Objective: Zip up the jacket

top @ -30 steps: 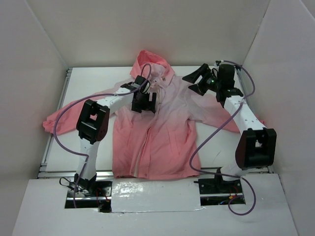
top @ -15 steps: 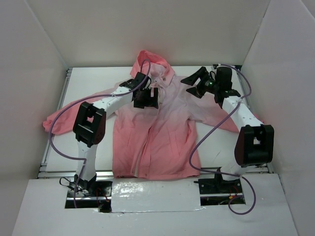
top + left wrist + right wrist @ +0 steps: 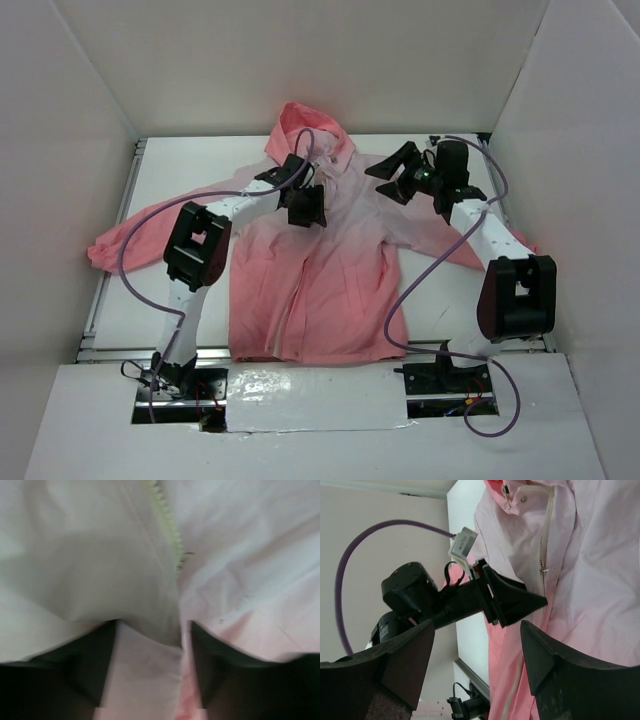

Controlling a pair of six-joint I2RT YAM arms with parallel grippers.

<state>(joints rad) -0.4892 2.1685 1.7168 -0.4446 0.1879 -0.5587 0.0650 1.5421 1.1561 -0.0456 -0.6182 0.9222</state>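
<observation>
The pink jacket point(image 3: 310, 290) lies flat on the table, front up, hood at the far end. My left gripper point(image 3: 305, 208) rests on its chest at the zipper line. In the left wrist view its jaws point(image 3: 154, 624) stand apart with a fold of the front edge between them. The light zipper teeth point(image 3: 165, 520) run just ahead, down to the slider point(image 3: 181, 562). My right gripper point(image 3: 388, 178) is open and empty, above the jacket's right shoulder. In the right wrist view point(image 3: 477, 626) it faces the left gripper point(image 3: 512, 600), the zipper point(image 3: 545, 535) and the slider point(image 3: 543, 571).
White walls enclose the table point(image 3: 180, 170) on three sides. The jacket's sleeves spread to the left point(image 3: 120, 240) and right edges. Purple cables point(image 3: 130, 250) loop off both arms. A metal rail point(image 3: 100, 310) runs along the table's left edge.
My left gripper has slid slightly right across the jacket's front and turned. My right gripper has shifted slightly left, still open.
</observation>
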